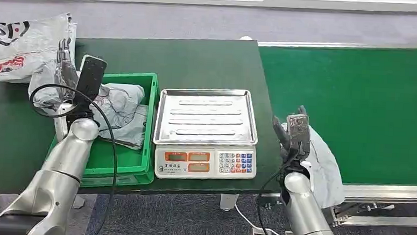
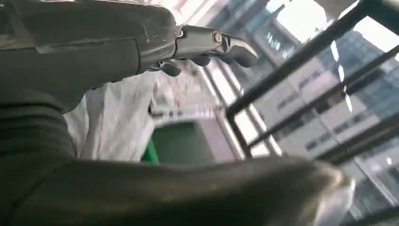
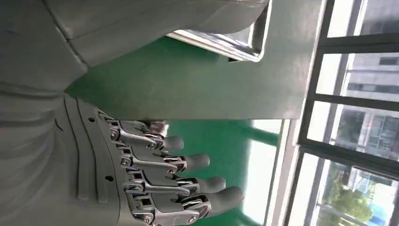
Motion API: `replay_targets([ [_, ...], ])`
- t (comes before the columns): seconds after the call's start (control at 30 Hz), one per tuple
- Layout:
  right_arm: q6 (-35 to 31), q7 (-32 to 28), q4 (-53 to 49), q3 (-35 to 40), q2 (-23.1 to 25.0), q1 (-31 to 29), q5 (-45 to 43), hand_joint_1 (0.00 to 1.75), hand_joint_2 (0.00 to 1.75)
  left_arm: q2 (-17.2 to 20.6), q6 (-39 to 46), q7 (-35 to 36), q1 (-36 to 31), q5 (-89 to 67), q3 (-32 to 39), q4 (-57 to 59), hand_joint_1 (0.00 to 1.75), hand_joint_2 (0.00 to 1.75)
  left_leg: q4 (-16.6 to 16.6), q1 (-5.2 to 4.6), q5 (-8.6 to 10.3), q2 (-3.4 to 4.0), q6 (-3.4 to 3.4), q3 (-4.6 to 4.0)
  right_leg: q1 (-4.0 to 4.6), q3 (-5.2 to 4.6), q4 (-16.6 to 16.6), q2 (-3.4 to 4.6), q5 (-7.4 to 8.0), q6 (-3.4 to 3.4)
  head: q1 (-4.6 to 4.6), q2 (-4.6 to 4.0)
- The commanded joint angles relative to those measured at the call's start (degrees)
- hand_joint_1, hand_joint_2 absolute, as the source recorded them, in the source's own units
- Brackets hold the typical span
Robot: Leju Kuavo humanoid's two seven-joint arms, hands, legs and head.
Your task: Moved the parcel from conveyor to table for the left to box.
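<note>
The grey parcel (image 1: 322,166) is partly hidden behind the right hand (image 1: 294,134) (contact cannot be told); the printed bag (image 1: 21,46) is cut off at the picture's edge.

The scale (image 1: 206,133) stands between the green bin (image 1: 146,126) and the conveyor belt (image 1: 358,104).

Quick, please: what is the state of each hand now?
Left hand: open and empty above the green box.
Right hand: open, next to a grey parcel by the conveyor.
</note>
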Motion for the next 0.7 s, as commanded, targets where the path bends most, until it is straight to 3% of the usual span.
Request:
replay_targets([
  [0.03,-1.17,0.88,7.30,-1.89,-1.85,-4.41,3.36,0.00,1.75,-3.94,-31.71,-5.12,2.71,32.64,-1.75,1.60,0.00,1.75,-0.11,-0.05,0.00,-0.02,0.06,0.20,-0.06,0.21,-0.12,-0.03,0.00,0.04,0.00,0.00],
  [0.07,-3.49,1.94,8.74,-1.19,-2.01,-5.17,6.48,0.00,1.75,-4.87,-38.39,-6.35,4.15,38.41,-2.02,1.80,0.00,1.75,-0.14,-0.04,-0.01,-0.03,0.08,0.24,-0.07,0.27,-0.17,-0.04,0.00,0.04,0.00,-0.02],
  [0.17,-9.13,5.33,11.48,-1.00,-2.47,-7.06,13.95,0.00,1.75,-6.91,-37.65,-9.42,6.07,40.90,-8.62,2.73,0.00,1.75,-0.11,-0.06,-0.03,-0.01,0.09,0.19,-0.12,0.23,-0.12,-0.03,0.00,0.06,0.00,0.00],
  [0.2,-11.15,9.67,12.41,-2.66,-3.01,-7.34,22.38,0.00,1.75,-7.92,-36.65,-10.03,6.21,41.21,-9.91,3.06,0.00,1.75,-0.16,-0.04,-0.04,-0.01,0.10,0.27,-0.10,0.33,-0.20,-0.04,0.00,0.07,0.00,0.00],
  [0.33,-11.15,15.02,10.66,-10.02,-2.16,-4.28,37.16,0.00,1.75,-9.84,-29.74,-10.61,5.08,39.14,-15.50,5.14,0.00,1.75,-0.04,-0.09,-0.03,-0.33,0.10,0.11,-0.11,0.25,-0.10,-0.32,-0.07,0.06,0.00,-0.02],
  [0.47,-11.15,13.86,6.57,-18.76,1.14,0.46,47.54,0.00,1.75,-9.52,-25.88,-11.55,5.19,38.29,-16.89,6.84,0.00,1.75,-0.14,-0.08,-0.05,-0.41,0.12,0.21,-0.08,0.40,-0.24,-0.43,-0.11,0.11,0.00,0.00],
  [0.6,-11.15,21.20,11.94,-23.05,2.89,-1.36,59.41,0.00,1.75,-8.24,-24.59,-13.41,5.89,38.73,-16.17,6.91,0.00,1.75,-0.21,-0.11,-0.12,-0.11,0.12,0.32,-0.10,0.40,-0.26,-0.12,-0.08,0.08,0.00,0.00],
  [0.7,-11.15,23.24,13.86,-23.51,2.43,-2.26,60.99,0.00,1.75,-7.93,-24.33,-13.58,5.84,38.80,-15.76,6.13,0.00,1.75,-0.11,-0.08,-0.16,0.02,0.12,0.20,-0.07,0.26,-0.16,-0.01,-0.05,0.08,0.00,0.00],
])
